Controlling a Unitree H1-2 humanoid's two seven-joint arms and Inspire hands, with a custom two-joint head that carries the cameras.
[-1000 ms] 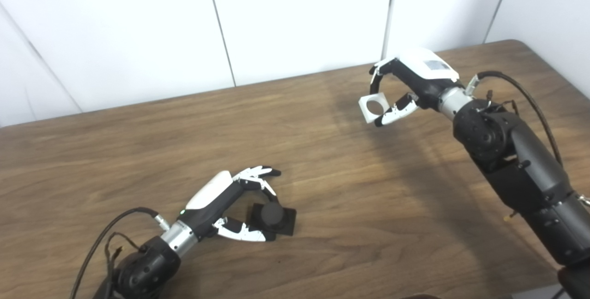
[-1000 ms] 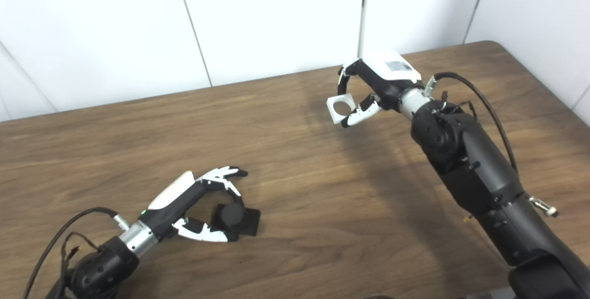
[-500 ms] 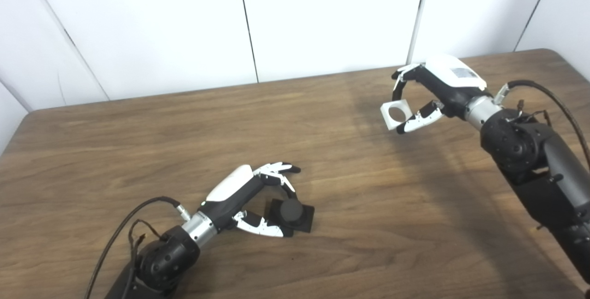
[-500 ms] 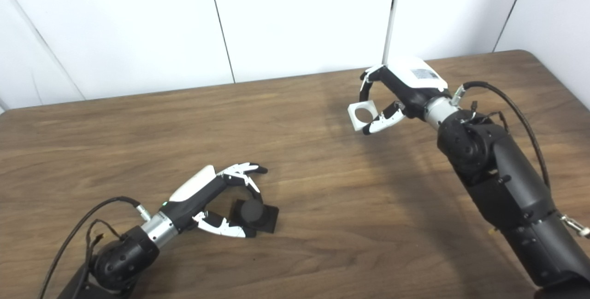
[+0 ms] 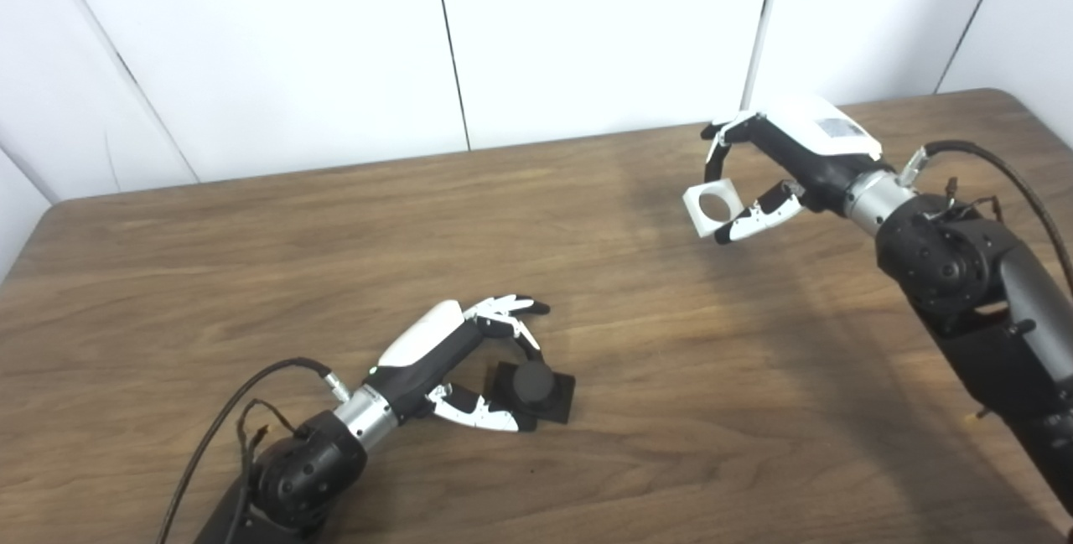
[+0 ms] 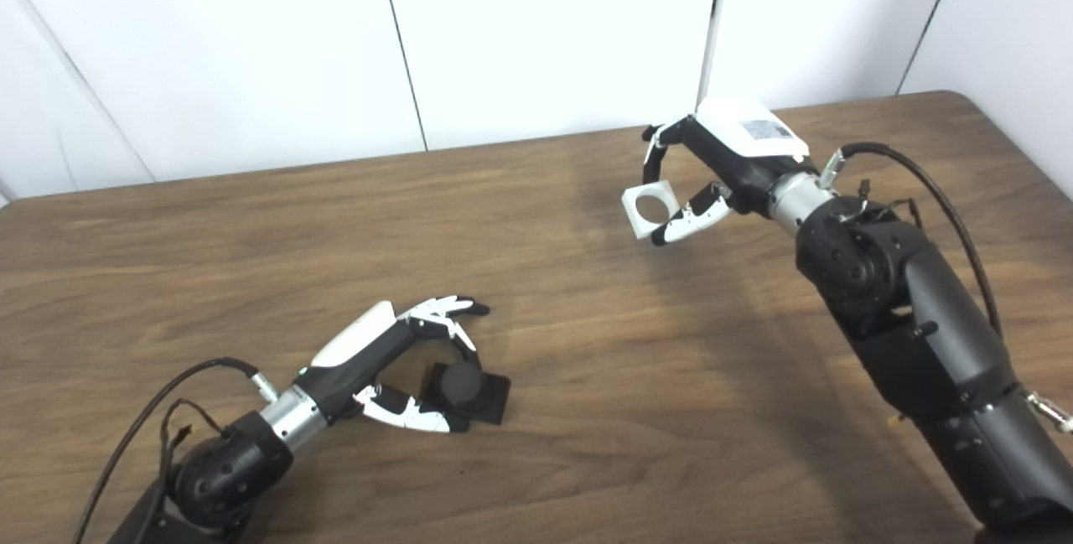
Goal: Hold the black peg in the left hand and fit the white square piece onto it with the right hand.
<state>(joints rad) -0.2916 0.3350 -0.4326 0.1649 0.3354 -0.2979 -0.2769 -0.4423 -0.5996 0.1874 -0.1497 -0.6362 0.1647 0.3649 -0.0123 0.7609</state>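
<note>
- While raised above counter (image 5: 637, 360): right hand (image 5: 780, 167) pinching white square piece (image 5: 712, 207).
- Left hand (image 5: 469, 360) curled, low around black peg (image 5: 533, 385), resting on counter.

Matt wood-grain table (image 5: 251, 259), matt black peg (image 5: 532, 385)

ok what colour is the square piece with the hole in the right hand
White; the square piece shows best in the left eye view.

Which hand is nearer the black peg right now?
The left. The left hand is down at the black peg on the table, fingers around it. The right hand is far off, raised, holding the white piece.
</note>
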